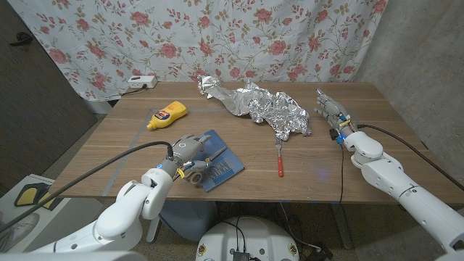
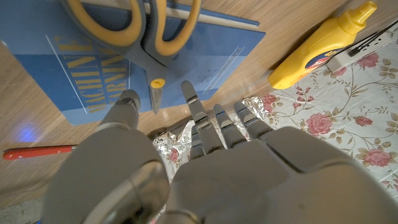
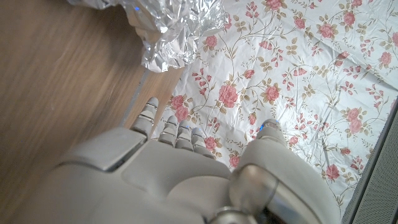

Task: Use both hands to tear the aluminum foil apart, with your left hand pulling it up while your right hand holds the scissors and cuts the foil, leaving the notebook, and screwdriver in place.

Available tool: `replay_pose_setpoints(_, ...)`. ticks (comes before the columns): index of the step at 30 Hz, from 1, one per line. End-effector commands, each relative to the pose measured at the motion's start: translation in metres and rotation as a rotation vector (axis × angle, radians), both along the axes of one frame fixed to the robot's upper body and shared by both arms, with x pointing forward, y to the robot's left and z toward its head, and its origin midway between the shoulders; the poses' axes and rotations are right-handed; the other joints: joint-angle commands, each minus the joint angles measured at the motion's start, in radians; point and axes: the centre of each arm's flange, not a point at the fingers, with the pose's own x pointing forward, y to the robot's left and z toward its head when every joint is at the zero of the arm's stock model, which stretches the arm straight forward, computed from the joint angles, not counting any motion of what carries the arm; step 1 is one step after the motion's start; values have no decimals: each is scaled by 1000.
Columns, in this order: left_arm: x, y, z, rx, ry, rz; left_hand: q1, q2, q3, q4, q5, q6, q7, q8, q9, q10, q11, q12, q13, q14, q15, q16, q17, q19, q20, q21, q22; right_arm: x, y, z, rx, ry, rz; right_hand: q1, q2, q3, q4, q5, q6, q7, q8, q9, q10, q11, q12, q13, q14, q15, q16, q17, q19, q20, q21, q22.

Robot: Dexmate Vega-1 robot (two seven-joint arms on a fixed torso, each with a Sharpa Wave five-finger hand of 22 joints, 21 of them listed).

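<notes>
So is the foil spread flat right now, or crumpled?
Crumpled. The aluminum foil lies in a long wrinkled heap along the table's far side, bunched into ridges, and neither hand is touching it.

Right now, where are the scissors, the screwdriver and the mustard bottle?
scissors (image 2: 146, 28): left wrist view, on the grey and yellow handle loops lying on the blue notebook.
screwdriver (image 1: 279, 169): head view, on its red handle.
mustard bottle (image 1: 167, 114): head view, on the yellow body lying on its side.
</notes>
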Motion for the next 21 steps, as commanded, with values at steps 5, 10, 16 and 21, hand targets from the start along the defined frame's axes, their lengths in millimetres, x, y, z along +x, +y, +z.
replay_pose_setpoints(5,-3,-6,-3,28,-39,7,53,0,20,-11,11,13,-10,-3,2,22,-21,12,9,25,-10,-6,-1,12,10,0,2,1,0,-2,1,4,0,11,-2,6,0,-2,0,-4,3,2,6,2,5,1,-7,-2,4,3,-1,1,7,2)
replay_pose_setpoints(10,-1,-5,-5,30,-32,18,66,-6,21,-13,10,16,-11,-3,2,25,-25,13,10,29,-15,-6,-1,15,8,1,2,2,0,-2,0,6,3,11,-2,6,0,-2,0,-4,2,2,6,2,5,1,-6,-2,4,3,-1,1,7,2)
replay_pose_setpoints(16,1,-2,-10,41,-32,39,73,-7,22,-12,9,19,-12,-3,2,33,-29,17,12,32,-15,-8,-1,19,7,1,2,1,0,-2,-1,5,1,11,-2,7,1,-2,0,-4,3,2,7,2,5,1,-7,-2,4,3,-1,0,7,2)
replay_pose_setpoints(21,1,0,-13,32,-32,52,81,-9,22,-9,9,24,-12,-3,3,35,-30,19,14,41,-19,-7,-1,24,5,2,2,1,0,-2,-1,6,2,11,-2,8,1,-2,0,-4,3,2,7,3,5,1,-7,-2,4,3,-1,0,7,2)
